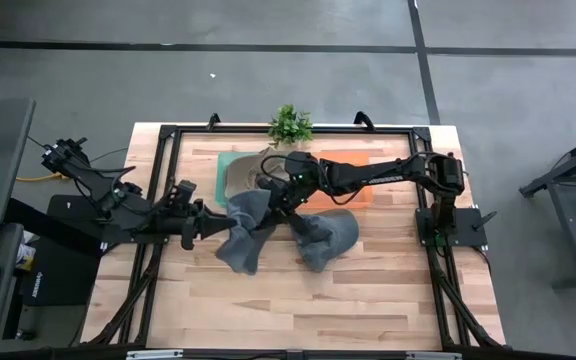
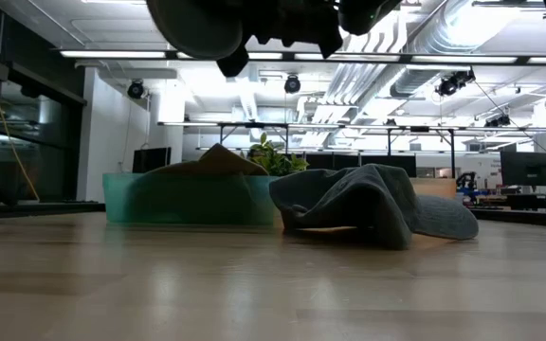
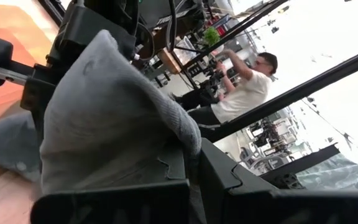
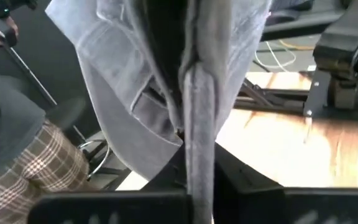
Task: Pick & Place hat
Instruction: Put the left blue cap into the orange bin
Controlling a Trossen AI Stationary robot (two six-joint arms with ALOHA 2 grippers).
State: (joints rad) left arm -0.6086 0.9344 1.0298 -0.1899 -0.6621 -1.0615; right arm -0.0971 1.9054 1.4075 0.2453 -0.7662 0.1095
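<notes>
Looking down from the high view, the left gripper [image 1: 211, 226] and right gripper [image 1: 273, 195] both clench one grey hat [image 1: 243, 230] above mid-table; a second grey hat [image 1: 328, 238] lies beside it, a teal bin [image 1: 224, 172] behind. The low view shows the hat aloft. Each wrist view shows fingers [image 3: 185, 168] pinching fabric [image 4: 197, 106]. Judged risk: opposing pulls could tear a grip loose, dropping the hat outside the bin.

The wooden bench [image 1: 298, 300] stood on a grey concrete floor [image 1: 268, 70] crossed by dark seams. Overhead ran strip lights [image 2: 140, 54] and exposed ducts [image 2: 463, 28]. A seated person [image 3: 238, 93] was visible beyond.
</notes>
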